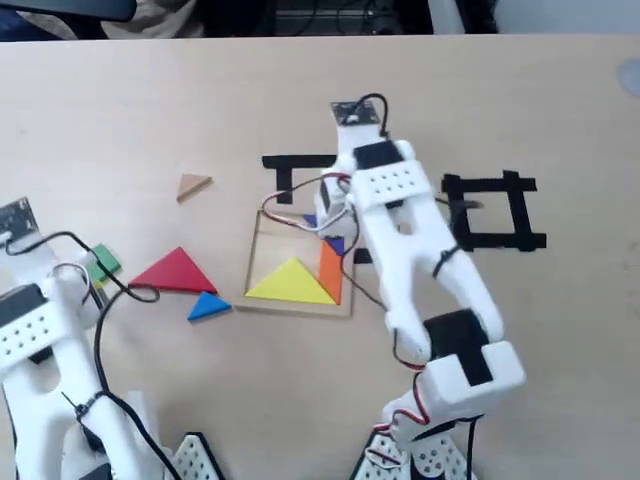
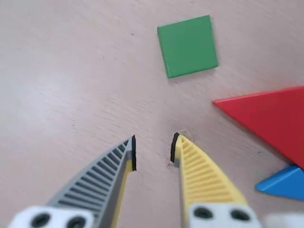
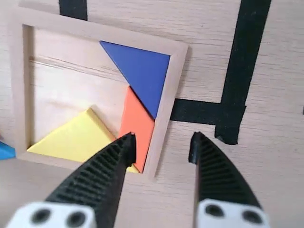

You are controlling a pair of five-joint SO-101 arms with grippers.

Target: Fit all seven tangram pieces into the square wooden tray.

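The right arm (image 1: 405, 235) stretches from the near edge of the tabletop out over its middle, its wrist above the far right corner of the square wooden tray (image 1: 262, 262). The right gripper (image 3: 161, 147) is spread and empty. One black finger (image 3: 111, 161) is over the orange parallelogram (image 3: 137, 126) just inside the tray's right rim, and the other is over bare tabletop outside it.

Three pieces lie in the tray. A dark blue triangle (image 3: 140, 71) fills the far right corner and the orange parallelogram touches it along the right rim. A yellow triangle (image 3: 76, 137) lies against the near rim.

The left arm (image 1: 45, 340) stands folded at the near left corner of the tabletop. The left gripper (image 2: 153, 152) is parted with nothing between its fingers, pointing down at bare tabletop. A green square (image 2: 187, 45) lies near its tips and a red triangle (image 2: 270, 118) lies off to one side.

The red triangle sits between the green square and the tray, and a light blue triangle (image 1: 208, 307) is just beside it toward the near edge. A small plain wooden triangle (image 1: 192, 185) lies apart, toward the far edge. Black tape marks (image 1: 495, 210) lie on the tabletop right of the tray; the arm's cables hang over the tray's far side.
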